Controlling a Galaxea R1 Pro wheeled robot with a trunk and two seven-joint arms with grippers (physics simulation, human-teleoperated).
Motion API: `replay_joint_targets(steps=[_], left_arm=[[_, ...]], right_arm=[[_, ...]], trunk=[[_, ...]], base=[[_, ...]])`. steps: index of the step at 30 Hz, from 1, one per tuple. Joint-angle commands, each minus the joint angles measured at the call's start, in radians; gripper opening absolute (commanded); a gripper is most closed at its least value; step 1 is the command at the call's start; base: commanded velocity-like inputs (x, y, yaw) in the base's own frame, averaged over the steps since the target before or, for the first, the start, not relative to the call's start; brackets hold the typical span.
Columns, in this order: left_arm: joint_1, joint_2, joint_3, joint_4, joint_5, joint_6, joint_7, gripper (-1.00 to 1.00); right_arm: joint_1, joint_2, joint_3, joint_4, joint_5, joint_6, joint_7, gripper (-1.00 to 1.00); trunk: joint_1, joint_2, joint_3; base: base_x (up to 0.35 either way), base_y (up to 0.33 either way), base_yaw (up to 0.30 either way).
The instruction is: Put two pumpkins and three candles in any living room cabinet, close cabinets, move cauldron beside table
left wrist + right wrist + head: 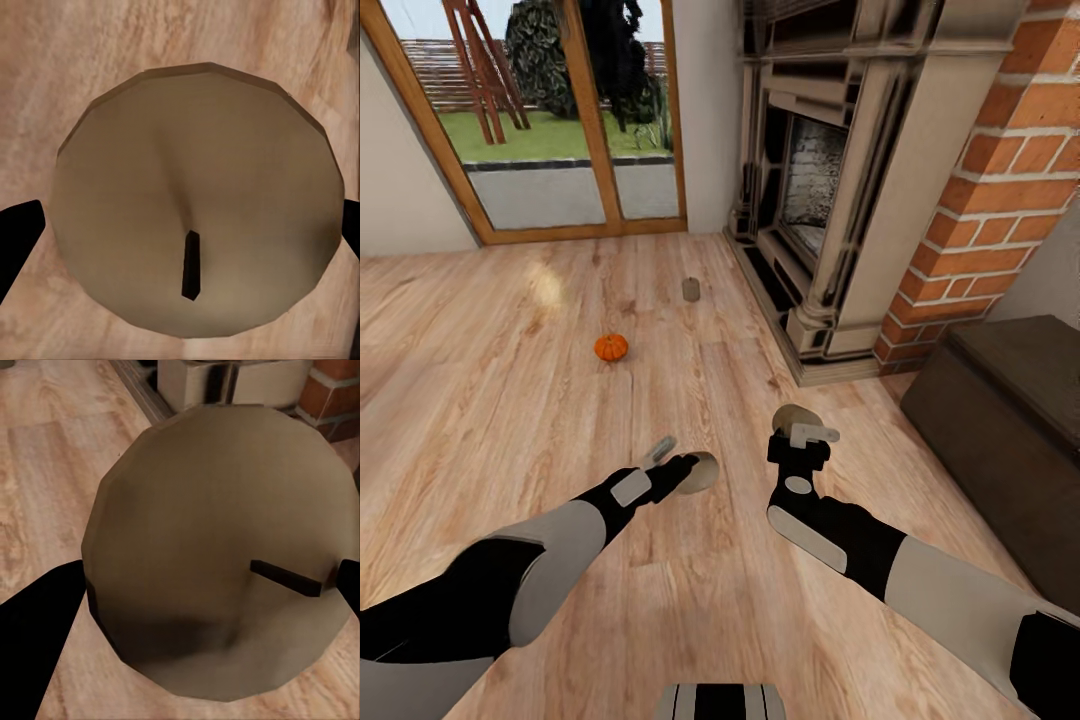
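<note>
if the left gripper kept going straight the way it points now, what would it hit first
Holding a candle, the left gripper points down at the wood floor. The bare planks just beneath would probably come first; the pumpkin lies farther off.

Open floor (510, 400) ahead; fireplace (830, 200) and, probably, cabinet (1010, 430) block the right.

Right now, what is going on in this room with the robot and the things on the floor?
The robot stands on the wood floor of the living room, near the fireplace. Each gripper is shut on a candle: the left gripper holds the left candle, and the right gripper holds the right candle, jaws at each candle's sides. A pumpkin and a third candle lie on the floor ahead. The dark cabinet is at the robot's right.
</note>
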Motion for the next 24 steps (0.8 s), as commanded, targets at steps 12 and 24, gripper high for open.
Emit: replay_joint_targets(steps=[12, 24], left_arm=[[0.001, -0.024, -0.008, 0.000, -0.008, 0.002, 0.000, -1.00], [0.018, -0.024, -0.008, 0.000, -0.068, 0.001, 0.000, -1.00]], right_arm=[[-0.002, 0.004, 0.007, 0.032, -0.011, -0.007, -0.003, -1.00], [-0.002, 0.005, 0.007, 0.070, -0.013, -0.007, -0.002, -1.00]], trunk=[[-0.006, 0.003, 0.046], [-0.011, 0.005, 0.092]], base=[[0.000, 0.000, 0.000], [0.000, 0.000, 0.000]])
